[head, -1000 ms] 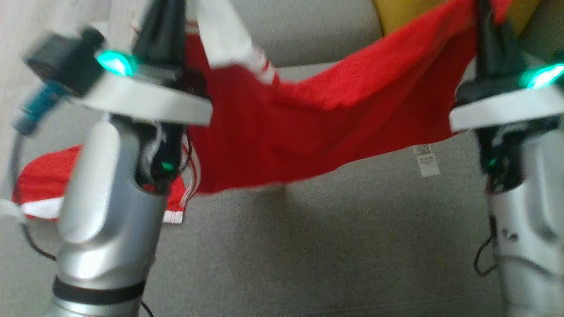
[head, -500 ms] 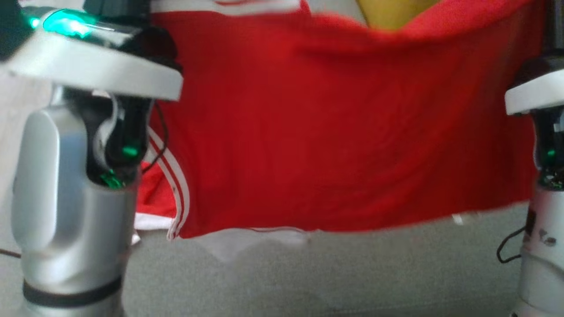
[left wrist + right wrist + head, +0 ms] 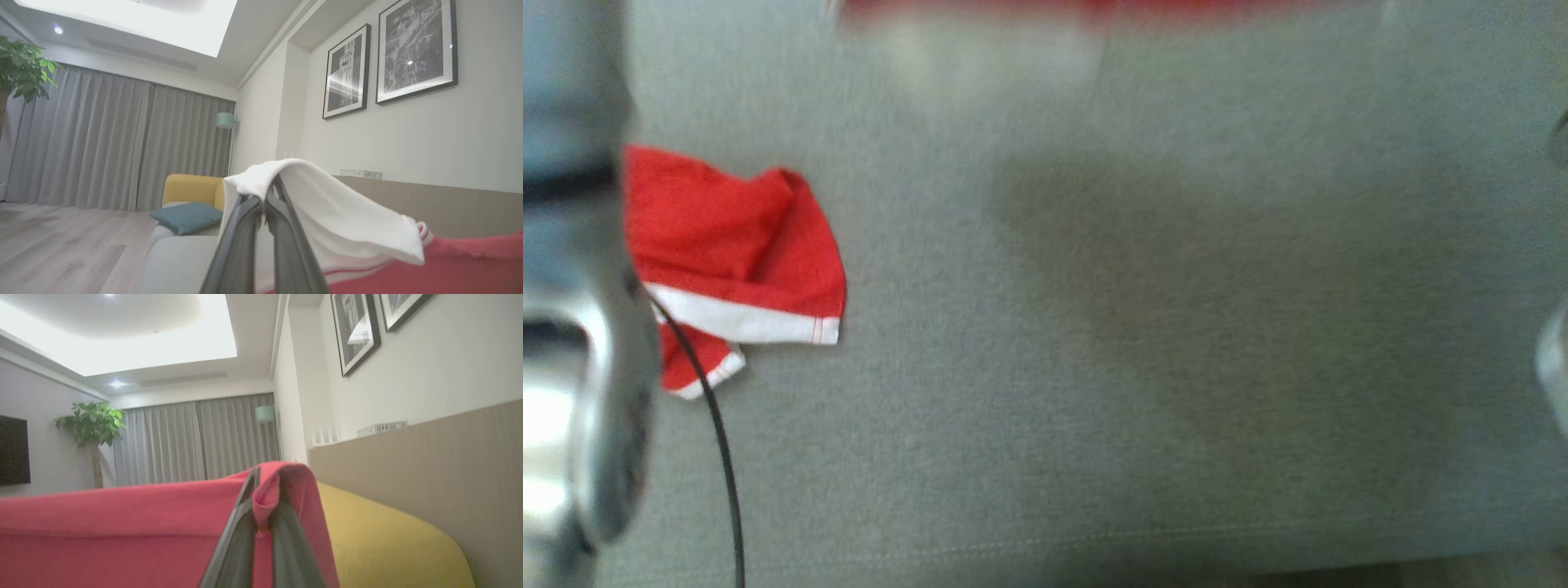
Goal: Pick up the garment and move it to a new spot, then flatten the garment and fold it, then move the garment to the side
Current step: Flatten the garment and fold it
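The garment is a red shirt with white trim. Held up by two corners, it hangs between my grippers. In the left wrist view my left gripper (image 3: 264, 196) is shut on a white part of the garment (image 3: 335, 212), which drapes over the fingertips. In the right wrist view my right gripper (image 3: 265, 490) is shut on a red fold of the garment (image 3: 122, 531). In the head view the hanging hem is a red blur (image 3: 1094, 6) at the top edge, and another red garment (image 3: 727, 237) rests on the grey sofa seat (image 3: 1135, 327) beside my left forearm (image 3: 572, 327).
A black cable (image 3: 723, 457) loops down from the left arm over the seat. The sofa's front edge (image 3: 1094, 547) runs along the bottom of the head view. A yellow cushion (image 3: 388, 539) lies behind the right gripper, a teal cushion (image 3: 188, 217) beyond the left.
The head picture has shifted, so the camera has moved. The hanging body of the garment now shows at the top edge. Both grippers stay shut on it, and the other red garment still lies on the seat.
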`<state>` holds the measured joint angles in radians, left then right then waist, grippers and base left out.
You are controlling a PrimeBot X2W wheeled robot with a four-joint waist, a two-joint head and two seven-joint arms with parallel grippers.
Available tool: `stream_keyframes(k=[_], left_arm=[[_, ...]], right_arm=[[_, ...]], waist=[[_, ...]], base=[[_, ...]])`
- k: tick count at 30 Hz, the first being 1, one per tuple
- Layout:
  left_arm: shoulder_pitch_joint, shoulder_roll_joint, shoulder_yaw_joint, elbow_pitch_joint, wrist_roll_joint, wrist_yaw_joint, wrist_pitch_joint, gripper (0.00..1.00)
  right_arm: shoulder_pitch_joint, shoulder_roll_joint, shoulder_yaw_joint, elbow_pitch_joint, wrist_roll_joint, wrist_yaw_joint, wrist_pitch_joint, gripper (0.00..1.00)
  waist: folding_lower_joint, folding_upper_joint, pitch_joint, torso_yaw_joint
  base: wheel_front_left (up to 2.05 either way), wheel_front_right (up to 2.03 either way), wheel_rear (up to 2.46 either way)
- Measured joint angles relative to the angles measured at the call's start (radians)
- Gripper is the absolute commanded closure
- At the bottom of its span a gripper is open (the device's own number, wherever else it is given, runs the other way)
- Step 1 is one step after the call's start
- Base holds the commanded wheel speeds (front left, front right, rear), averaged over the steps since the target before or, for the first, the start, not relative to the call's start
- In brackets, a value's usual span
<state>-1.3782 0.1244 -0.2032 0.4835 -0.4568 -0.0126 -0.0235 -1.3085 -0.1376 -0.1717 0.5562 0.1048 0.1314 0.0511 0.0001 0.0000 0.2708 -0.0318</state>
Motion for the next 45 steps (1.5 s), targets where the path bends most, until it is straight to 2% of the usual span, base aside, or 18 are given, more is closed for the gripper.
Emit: stream_keyframes(k=[3, 6, 12, 21, 28, 32, 39, 45], left_arm=[[-0.139, -0.010, 0.018, 0.107, 0.017, -0.012, -0.100, 1.00], [-0.194, -0.028, 0.016, 0.197, 0.024, -0.034, -0.166, 1.00], [-0.135, -0.051, -0.036, 0.319, 0.032, -0.077, -0.212, 1.00], [0.139, -0.076, -0.128, 0.400, 0.040, -0.111, -0.225, 1.00], [0.324, -0.062, -0.192, 0.412, 0.037, -0.112, -0.226, 1.00], [0.450, -0.029, -0.267, 0.400, 0.008, -0.114, -0.226, 1.00], [0.654, 0.057, -0.446, 0.321, -0.081, -0.119, -0.171, 1.00], [0.765, 0.148, -0.568, 0.186, -0.159, -0.120, -0.114, 1.00]], right_arm=[[-0.167, -0.042, -0.015, 0.127, -0.024, 0.000, -0.159, 1.00], [-0.231, -0.049, -0.018, 0.254, -0.016, 0.000, -0.250, 1.00], [-0.169, -0.053, 0.035, 0.461, 0.034, 0.000, -0.282, 1.00], [0.012, -0.098, 0.114, 0.669, 0.095, 0.000, -0.257, 1.00], [0.161, -0.112, 0.257, 0.689, 0.173, 0.000, -0.186, 1.00], [0.261, -0.131, 0.355, 0.653, 0.248, 0.000, -0.139, 1.00], [0.428, -0.200, 0.552, 0.559, 0.362, 0.000, -0.047, 1.00], [0.542, -0.277, 0.661, 0.527, 0.449, 0.000, 0.052, 1.00]], waist=[[0.0000, 0.0000, 0.063, 0.022], [0.0000, 0.0000, 0.099, 0.057], [0.0000, 0.0000, 0.152, 0.098], [0.0000, 0.0000, 0.167, 0.120], [-0.0001, 0.0000, 0.097, 0.130], [-0.0001, 0.0000, 0.041, 0.134], [-0.0001, 0.0001, -0.063, 0.143], [-0.0002, 0.0001, -0.146, 0.152]], base=[[0.00, 0.00, 0.00], [0.00, 0.00, 0.00], [0.00, 0.00, 0.00], [0.00, 0.00, 0.00], [0.00, 0.00, 0.00], [0.00, 0.00, 0.00], [0.00, 0.00, 0.00], [0.00, 0.00, 0.00]])
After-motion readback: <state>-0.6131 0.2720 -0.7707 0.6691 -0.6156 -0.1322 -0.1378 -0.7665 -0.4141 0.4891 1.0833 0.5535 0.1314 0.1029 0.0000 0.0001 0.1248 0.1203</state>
